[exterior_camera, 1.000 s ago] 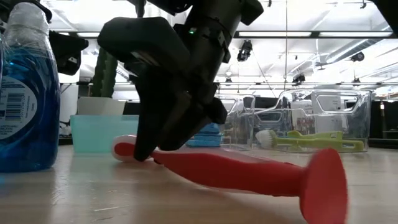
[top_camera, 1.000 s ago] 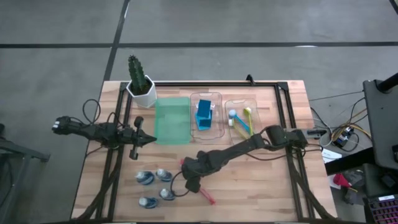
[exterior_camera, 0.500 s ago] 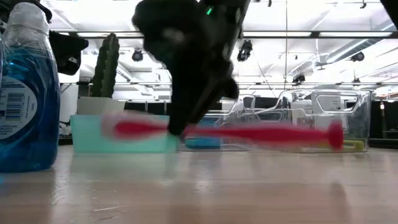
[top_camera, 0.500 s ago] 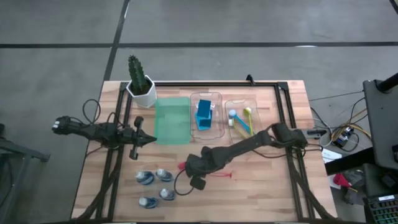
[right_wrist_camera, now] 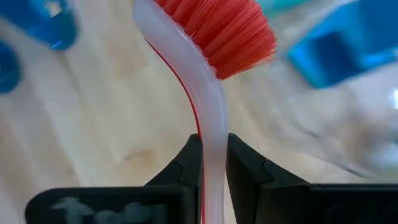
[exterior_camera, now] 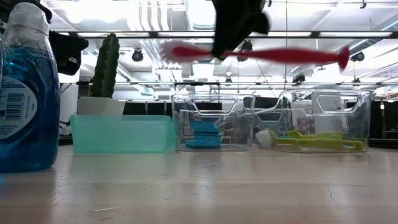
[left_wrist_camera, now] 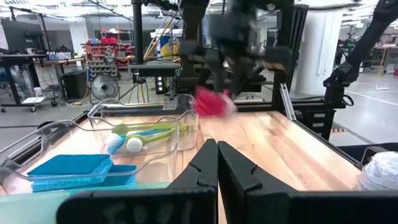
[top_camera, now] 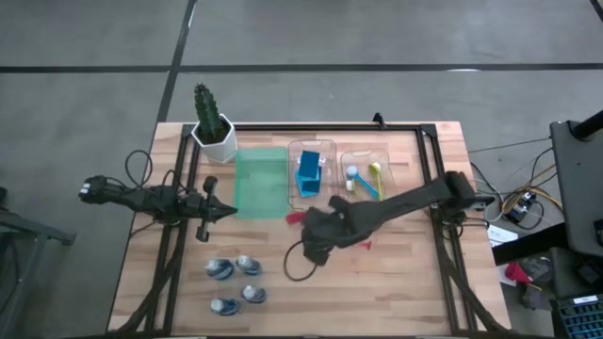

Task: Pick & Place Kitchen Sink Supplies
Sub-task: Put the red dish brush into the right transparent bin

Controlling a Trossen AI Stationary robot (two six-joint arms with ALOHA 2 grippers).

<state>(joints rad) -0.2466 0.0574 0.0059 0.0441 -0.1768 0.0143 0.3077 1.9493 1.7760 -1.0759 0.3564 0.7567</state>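
Above a wooden table (top_camera: pixel 396 273), the right gripper (right_wrist_camera: pixel 208 163) is clamping a pink brush (exterior_camera: pixel 249 54) by its stiff, probably slippery neck (likely light); the left gripper (left_wrist_camera: pixel 214 163), pinched closed, is waiting.

bottle label (exterior_camera: pixel 13 106), print unreadable

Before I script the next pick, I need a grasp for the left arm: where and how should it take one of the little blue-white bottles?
Grip one bottle across its rounded body, coming straight down from above. All four stand upright on the table, loosely clustered, so pick an outer one where the fingers can clear its neighbours. The left gripper sits nearby; the right gripper holds the pink brush.
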